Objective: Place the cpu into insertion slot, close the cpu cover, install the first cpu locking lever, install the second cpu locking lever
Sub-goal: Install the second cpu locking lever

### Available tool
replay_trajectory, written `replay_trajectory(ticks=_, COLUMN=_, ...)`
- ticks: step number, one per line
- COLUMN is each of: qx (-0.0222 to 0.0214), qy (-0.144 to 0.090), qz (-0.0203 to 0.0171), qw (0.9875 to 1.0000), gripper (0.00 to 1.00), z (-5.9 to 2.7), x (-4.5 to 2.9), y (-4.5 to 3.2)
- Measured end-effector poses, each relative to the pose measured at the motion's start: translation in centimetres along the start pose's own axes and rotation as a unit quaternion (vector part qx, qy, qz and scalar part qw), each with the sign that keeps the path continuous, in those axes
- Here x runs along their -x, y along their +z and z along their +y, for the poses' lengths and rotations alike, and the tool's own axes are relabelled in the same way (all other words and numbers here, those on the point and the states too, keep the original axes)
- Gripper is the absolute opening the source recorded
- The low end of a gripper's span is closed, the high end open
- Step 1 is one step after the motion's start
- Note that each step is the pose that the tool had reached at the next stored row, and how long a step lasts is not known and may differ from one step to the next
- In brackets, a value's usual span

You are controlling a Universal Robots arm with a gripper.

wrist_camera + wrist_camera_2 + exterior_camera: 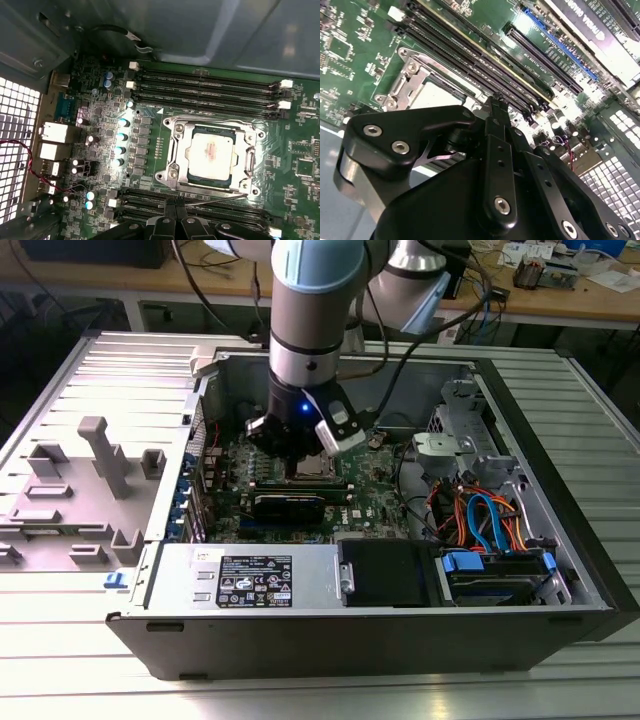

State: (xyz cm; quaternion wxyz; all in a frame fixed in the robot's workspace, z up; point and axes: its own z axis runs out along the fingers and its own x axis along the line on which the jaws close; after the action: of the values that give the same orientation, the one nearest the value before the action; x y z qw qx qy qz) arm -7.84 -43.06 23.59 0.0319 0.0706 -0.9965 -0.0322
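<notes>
We see the open computer case (400, 610) lying on a ribbed metal table (320, 695). Inside, the cpu (214, 154) sits in the insertion slot (173, 174) with the cpu cover (248, 161) closed around it; the fingers (174, 206) are clenched beside the slot. Workbenches (560, 300) stand behind.

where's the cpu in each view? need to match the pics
Exterior view: cpu just under the gripper, mid-board.
First wrist view: cpu seated, cover down around it.
Second wrist view: cpu partly behind the gripper.
Shared landmark: memory slots beside the socket.
</notes>
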Motion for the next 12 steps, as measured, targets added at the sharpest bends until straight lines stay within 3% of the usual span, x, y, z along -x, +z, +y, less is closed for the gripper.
replay_trajectory(ticks=12, qx=0.0074, qy=-0.001, qz=-0.0010, qw=1.0000, gripper=0.11, z=-0.03, x=-0.77, y=1.91)
